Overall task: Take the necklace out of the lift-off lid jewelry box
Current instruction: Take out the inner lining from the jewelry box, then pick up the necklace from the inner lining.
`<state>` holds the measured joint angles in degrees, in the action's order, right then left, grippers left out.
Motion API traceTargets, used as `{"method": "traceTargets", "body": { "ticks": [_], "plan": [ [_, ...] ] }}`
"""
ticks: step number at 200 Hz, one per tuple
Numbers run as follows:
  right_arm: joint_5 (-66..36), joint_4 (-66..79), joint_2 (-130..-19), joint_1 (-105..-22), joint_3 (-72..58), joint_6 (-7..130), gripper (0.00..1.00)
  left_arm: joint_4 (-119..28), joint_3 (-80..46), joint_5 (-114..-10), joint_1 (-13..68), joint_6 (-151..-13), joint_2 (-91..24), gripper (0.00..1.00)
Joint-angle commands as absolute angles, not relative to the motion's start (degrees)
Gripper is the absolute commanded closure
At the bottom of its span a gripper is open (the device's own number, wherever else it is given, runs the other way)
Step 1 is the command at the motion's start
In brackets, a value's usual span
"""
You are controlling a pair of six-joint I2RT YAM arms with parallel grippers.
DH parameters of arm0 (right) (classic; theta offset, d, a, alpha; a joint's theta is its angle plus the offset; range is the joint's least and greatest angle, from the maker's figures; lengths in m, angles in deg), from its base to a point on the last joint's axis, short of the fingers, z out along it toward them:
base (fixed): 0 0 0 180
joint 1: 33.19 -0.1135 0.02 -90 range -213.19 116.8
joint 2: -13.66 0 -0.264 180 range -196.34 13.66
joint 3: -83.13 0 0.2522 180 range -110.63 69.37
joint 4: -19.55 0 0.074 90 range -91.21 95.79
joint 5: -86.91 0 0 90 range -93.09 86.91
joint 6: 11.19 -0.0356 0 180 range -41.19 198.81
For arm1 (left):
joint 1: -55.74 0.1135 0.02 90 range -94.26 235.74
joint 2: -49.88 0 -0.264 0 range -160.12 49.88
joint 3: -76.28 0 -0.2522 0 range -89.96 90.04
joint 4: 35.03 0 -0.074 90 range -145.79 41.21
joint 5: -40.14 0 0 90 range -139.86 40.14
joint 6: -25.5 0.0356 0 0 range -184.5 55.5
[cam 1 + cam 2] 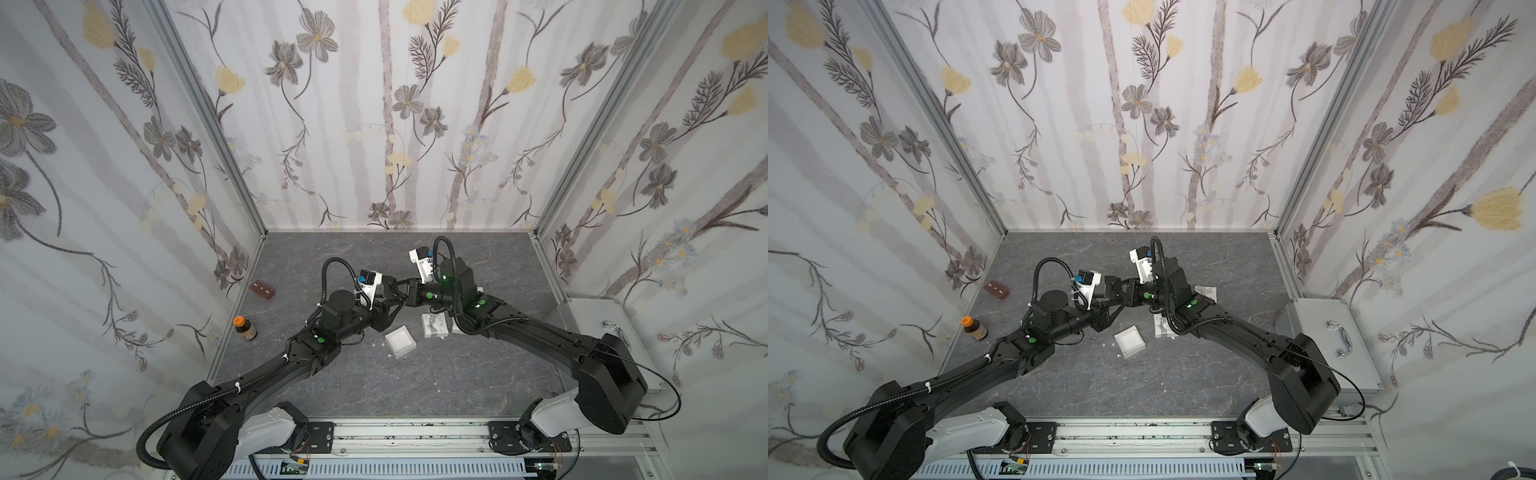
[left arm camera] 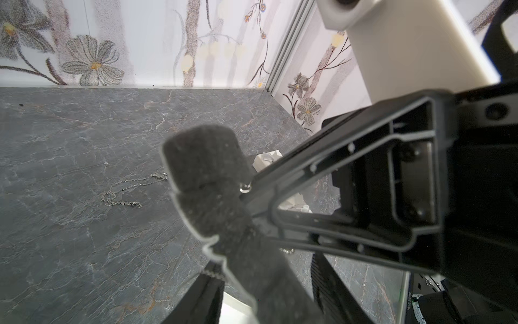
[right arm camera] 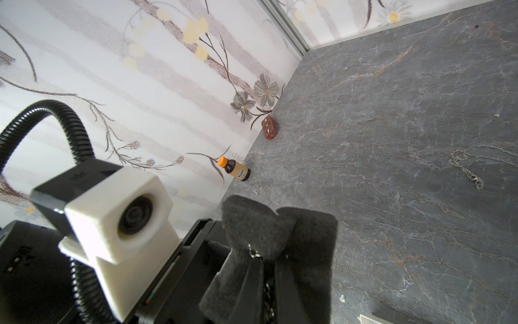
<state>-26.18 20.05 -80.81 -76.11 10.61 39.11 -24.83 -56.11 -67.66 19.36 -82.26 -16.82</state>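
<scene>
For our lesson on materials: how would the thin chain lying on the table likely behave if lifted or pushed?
Probably floppy: the chain lies in loose curves on the table, so it would dangle. Likely light, given its fine links. Pushed, it would probably bunch rather than slide whole.

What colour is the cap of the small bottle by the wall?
Orange; the cap of the bottle shows best in the right wrist view.
</scene>
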Motion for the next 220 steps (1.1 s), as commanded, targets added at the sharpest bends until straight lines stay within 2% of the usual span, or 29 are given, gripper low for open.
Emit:
{"method": "traceTargets", "body": {
  "ticks": [1,30,80,153,197,220],
  "plan": [
    [-27.18,23.44,-81.03,-76.17,10.83,38.48,0.93,-23.27,-55.67,-68.09,19.35,-81.89,-17.45,0.49],
    [-27.84,24.09,-80.99,-76.07,10.83,38.27,0.93,-21.70,-55.94,-67.73,19.35,-82.78,-18.43,0.52],
    [-28.71,24.24,-80.99,-75.82,11.18,38.21,0.91,-20.83,-56.86,-63.63,19.35,-83.05,-17.55,0.69],
    [-31.56,26.79,-81.21,-74.55,12.44,37.58,0.86,-20.40,-58.45,-63.16,19.31,-82.09,-15.71,0.81],
    [-38.84,32.14,-79.86,-73.30,15.87,38.78,0.76,-21.06,-59.06,-64.62,19.33,-81.12,-14.20,0.91],
    [-40.50,33.56,-78.40,-72.84,17.65,39.91,0.74,-22.22,-58.46,-66.68,19.35,-80.60,-13.80,0.93]
  ]
}}
